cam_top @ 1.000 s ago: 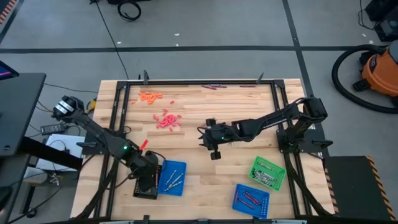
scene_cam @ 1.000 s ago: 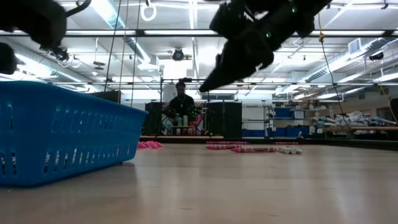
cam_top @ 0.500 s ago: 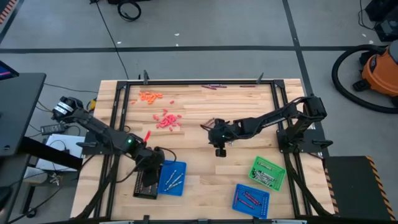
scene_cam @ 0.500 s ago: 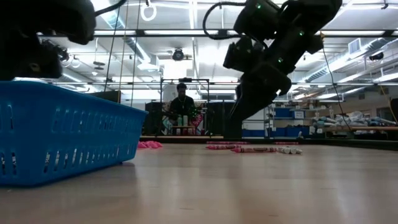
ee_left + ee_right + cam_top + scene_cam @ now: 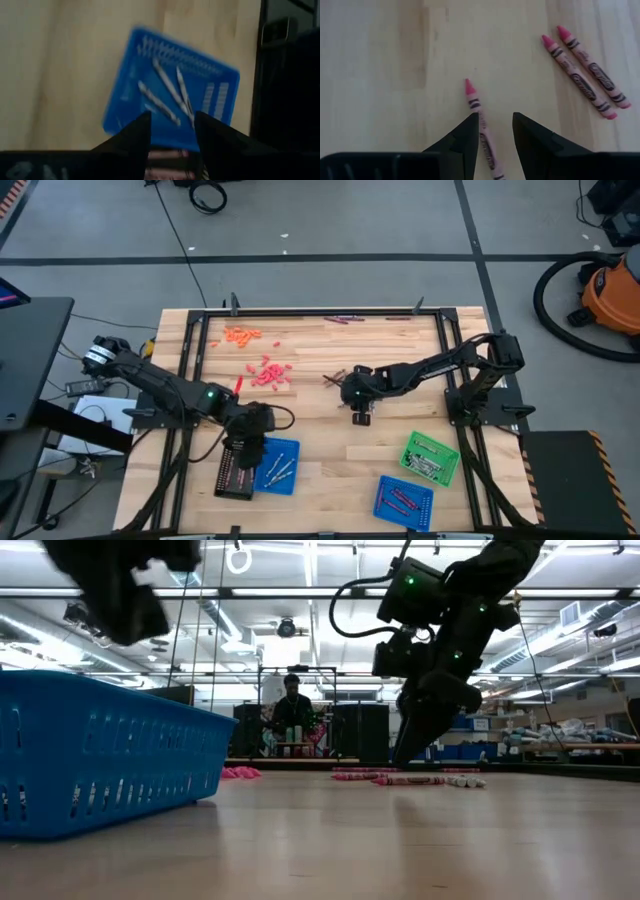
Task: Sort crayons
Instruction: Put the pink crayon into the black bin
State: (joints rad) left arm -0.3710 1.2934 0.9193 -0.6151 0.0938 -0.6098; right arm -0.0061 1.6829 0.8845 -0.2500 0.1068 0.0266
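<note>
High view: wooden surface (image 5: 320, 470) carries loose crayons in groups. Orange crayons (image 5: 240, 334) lie near the far left corner; a red-pink pile (image 5: 268, 373) sits nearer the middle; a few dark crayons (image 5: 340, 320) lie along the far edge.

Left pincer (image 5: 250, 442) hangs over the near left part of the surface, above the blue tray (image 5: 277, 467) and beside the black tray (image 5: 235, 476). Left wrist view: its two dark fingers (image 5: 135, 137) stand a little apart with nothing between them; silver-grey crayons (image 5: 167, 97) lie in the blue tray below.

Right pincer (image 5: 345, 383) is low near the surface's middle, by a few pink crayons (image 5: 333, 377). Right wrist view: fingers (image 5: 467, 137) parted, straddling one pink crayon (image 5: 480, 127) that lies flat on the wood, not lifted; whether the pads touch it, cannot tell. Two more pink crayons (image 5: 585, 75) lie side by side a little apart from it.

Green tray (image 5: 431, 457) and a second blue tray (image 5: 404, 501) sit at the near right, each with crayons inside.

Low view: a person (image 5: 291, 712) stands in the room beyond.
</note>
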